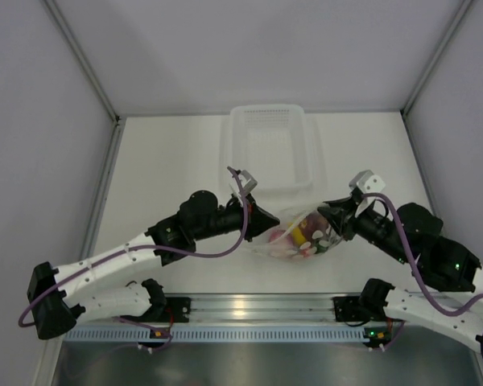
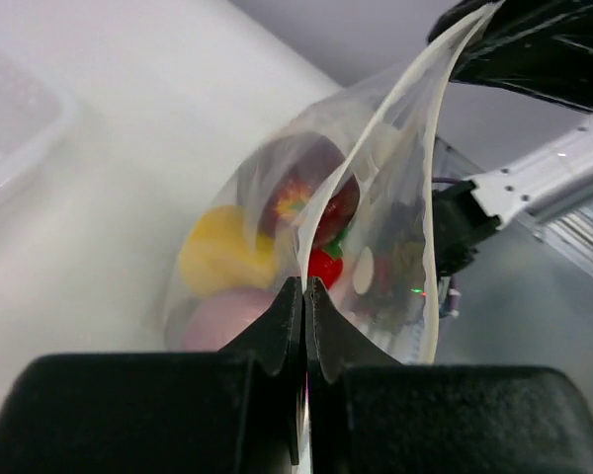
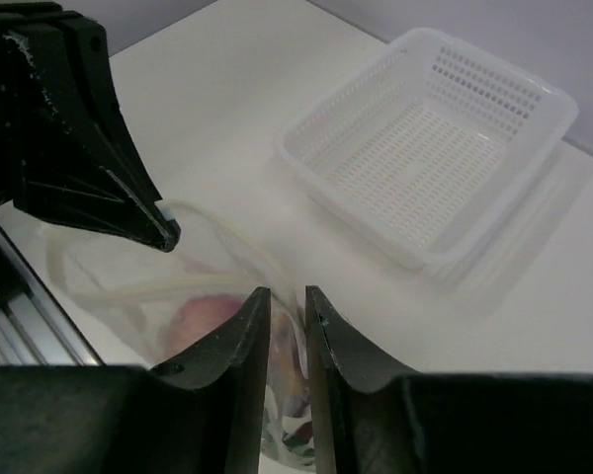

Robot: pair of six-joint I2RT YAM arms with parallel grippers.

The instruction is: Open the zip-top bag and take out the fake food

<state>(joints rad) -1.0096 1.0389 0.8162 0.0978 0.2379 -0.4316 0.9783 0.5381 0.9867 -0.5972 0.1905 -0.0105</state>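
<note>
The zip-top bag (image 1: pixel 298 233) hangs stretched between my two grippers over the near middle of the table, its mouth pulled open. My left gripper (image 1: pixel 267 221) is shut on one rim of the bag (image 2: pixel 376 197); its tips (image 2: pixel 304 286) meet on the plastic. My right gripper (image 1: pixel 328 217) pinches the opposite rim (image 3: pixel 217 286), its jaws (image 3: pixel 287 294) close together with plastic between them. Inside the bag I see fake food: a yellow pear (image 2: pixel 217 252), a dark red apple (image 2: pixel 296 193), a pinkish onion (image 2: pixel 227 321) and a red chili (image 2: pixel 324 267).
A rigid white mesh basket (image 1: pixel 266 145) stands just behind the bag, at the back middle of the table; it also shows in the right wrist view (image 3: pixel 425 158). An aluminium rail (image 1: pixel 241 310) runs along the near edge. Grey walls enclose the table.
</note>
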